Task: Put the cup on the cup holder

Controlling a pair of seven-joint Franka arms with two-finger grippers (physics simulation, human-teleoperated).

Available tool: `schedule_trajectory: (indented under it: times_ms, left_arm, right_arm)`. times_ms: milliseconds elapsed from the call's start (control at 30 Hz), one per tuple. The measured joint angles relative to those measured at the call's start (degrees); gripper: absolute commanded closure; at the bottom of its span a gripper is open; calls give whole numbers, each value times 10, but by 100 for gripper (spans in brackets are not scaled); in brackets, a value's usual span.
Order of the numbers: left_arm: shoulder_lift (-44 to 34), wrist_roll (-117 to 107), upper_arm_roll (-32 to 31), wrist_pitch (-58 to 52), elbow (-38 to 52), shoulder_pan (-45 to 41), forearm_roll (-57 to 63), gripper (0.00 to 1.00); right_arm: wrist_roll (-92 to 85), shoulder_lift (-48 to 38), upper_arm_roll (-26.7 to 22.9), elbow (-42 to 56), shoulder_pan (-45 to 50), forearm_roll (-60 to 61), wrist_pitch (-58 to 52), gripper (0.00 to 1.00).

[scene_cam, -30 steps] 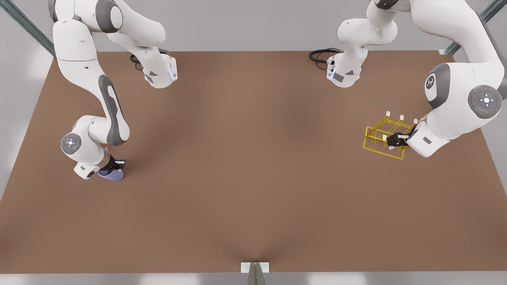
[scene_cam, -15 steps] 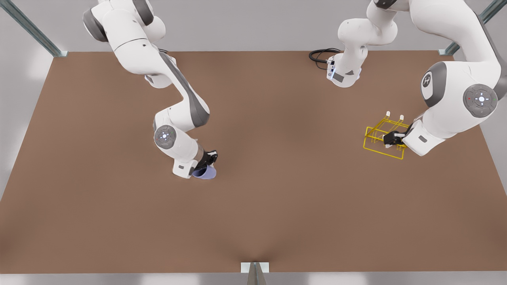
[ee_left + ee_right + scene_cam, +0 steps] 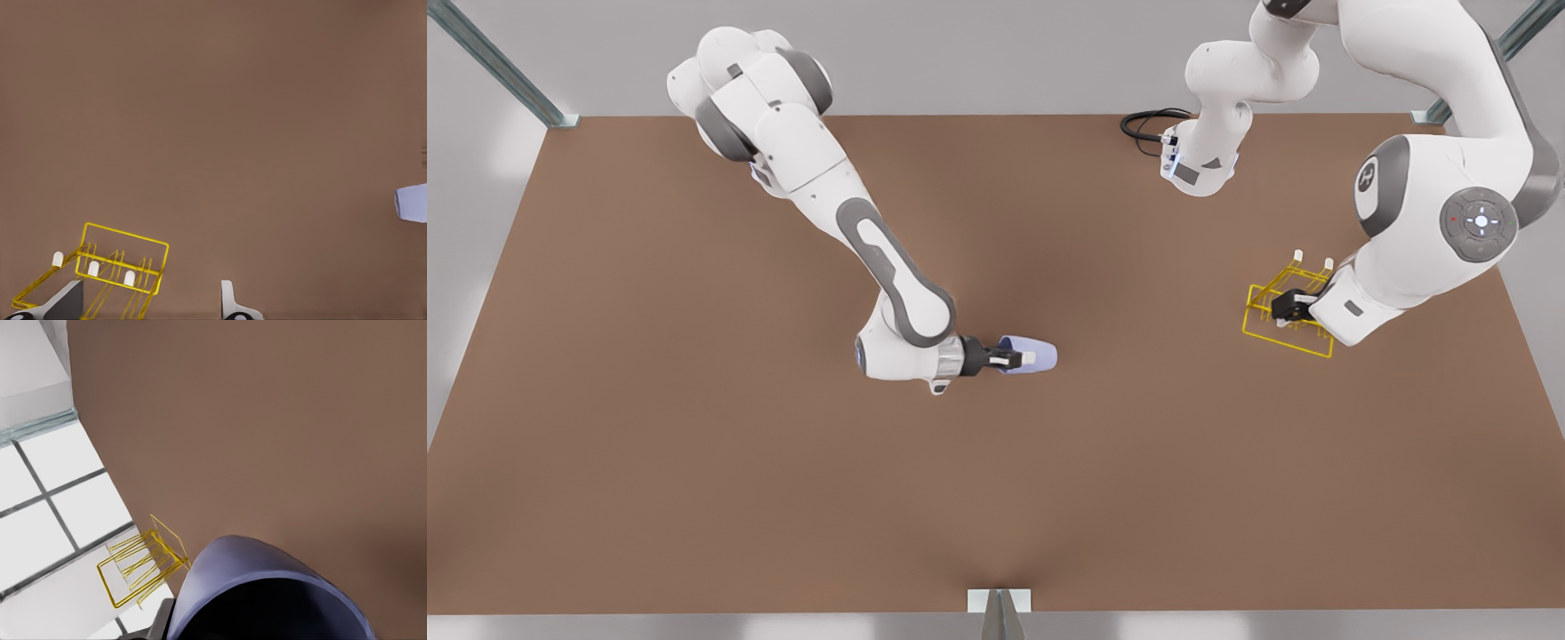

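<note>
Big brown table [image 3: 694, 462] spread under both arms, and on the front view's right sits the cup holder [image 3: 1267, 324], the yellow wire rack with white-tipped pegs, standing on the tabletop; from the left wrist view the same cup holder [image 3: 123, 257] lies just in front of and partly between the left gripper's fingers [image 3: 230, 303], which are spread wide apart with the near wires of the rack reaching in by one finger, so nothing is pinched there. The left gripper [image 3: 1288, 309] hangs over the rack's middle in the front view, wrist angled down at it. Over near the table's centre the right gripper [image 3: 1014, 357] points sideways toward the rack, jaws pressed onto the cup [image 3: 1030, 355], the lavender-blue tumbler held on its side out past the fingertips, well apart from the rack. In the right wrist view the cup [image 3: 267, 577] sits right at the jaws, dark mouth facing the camera, with the rack beyond it
</note>
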Motion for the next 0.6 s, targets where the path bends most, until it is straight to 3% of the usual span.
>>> schedule_trajectory:
  times_ms: [267, 300, 333, 400, 600]
  left_arm:
    - [5, -2, 0, -1, 0, -3, 0, 0]
    - [5, -2, 0, -1, 0, -5, 0, 0]
    - [7, -1, 0, 0, 1, -7, 0, 0]
    - [12, -1, 0, 1, 3, -11, -2, 0]
    - [47, 5, -44, 8, 5, -58, -2, 0]
  right_arm:
    - [-68, 94, -3, 98, 26, 70, 6, 79]
    - [-75, 103, -4, 106, 27, 72, 6, 66]
    - [-80, 110, -4, 111, 28, 73, 6, 43]
    - [-90, 118, -4, 116, 28, 74, 7, 13]
    - [-119, 102, -7, 92, 6, 73, 4, 7]
